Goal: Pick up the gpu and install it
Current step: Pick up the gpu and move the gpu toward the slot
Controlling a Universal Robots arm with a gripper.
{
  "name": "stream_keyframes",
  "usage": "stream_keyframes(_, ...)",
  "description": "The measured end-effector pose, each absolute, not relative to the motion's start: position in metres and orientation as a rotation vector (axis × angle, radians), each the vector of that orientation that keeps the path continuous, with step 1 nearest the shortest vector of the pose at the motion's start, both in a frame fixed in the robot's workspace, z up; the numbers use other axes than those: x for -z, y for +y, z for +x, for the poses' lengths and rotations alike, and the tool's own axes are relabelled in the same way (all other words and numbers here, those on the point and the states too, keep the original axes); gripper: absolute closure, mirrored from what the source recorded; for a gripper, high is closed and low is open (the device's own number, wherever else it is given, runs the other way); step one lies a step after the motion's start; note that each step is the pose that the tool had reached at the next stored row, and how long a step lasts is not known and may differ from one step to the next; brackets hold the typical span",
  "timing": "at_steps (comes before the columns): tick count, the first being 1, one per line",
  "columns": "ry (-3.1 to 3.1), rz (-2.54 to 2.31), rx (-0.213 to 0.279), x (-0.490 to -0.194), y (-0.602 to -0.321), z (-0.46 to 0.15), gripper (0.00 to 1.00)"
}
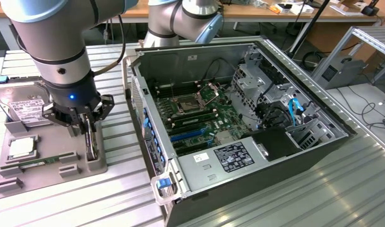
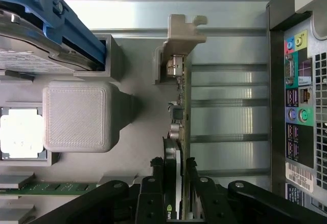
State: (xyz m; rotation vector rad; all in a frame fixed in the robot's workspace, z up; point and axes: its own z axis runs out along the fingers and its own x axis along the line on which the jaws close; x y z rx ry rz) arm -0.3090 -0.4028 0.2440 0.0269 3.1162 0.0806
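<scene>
On ribbed metal table (image 1: 343, 189), grey tray (image 1: 99, 164), computer case (image 1: 318, 146), gripper (image 1: 88, 125) closing on gpu (image 2: 180, 106)

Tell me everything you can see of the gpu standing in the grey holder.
The gpu is a thin flat card standing on its long edge in a slot of the grey printed holder, beside the open computer case. Seen edge-on in the wrist view, it shows a brownish board edge, small silvery components, a black part on one face, and a silvery end piece tucked into a holder post. The pincer is closing on its two faces near the other end. It is not yet lifted.
</scene>
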Motion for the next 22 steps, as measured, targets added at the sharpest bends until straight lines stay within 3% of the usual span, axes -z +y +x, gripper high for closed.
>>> stream_keyframes(22,3.116,0.027,-0.091,-0.259,-0.403,-0.309,0.73)
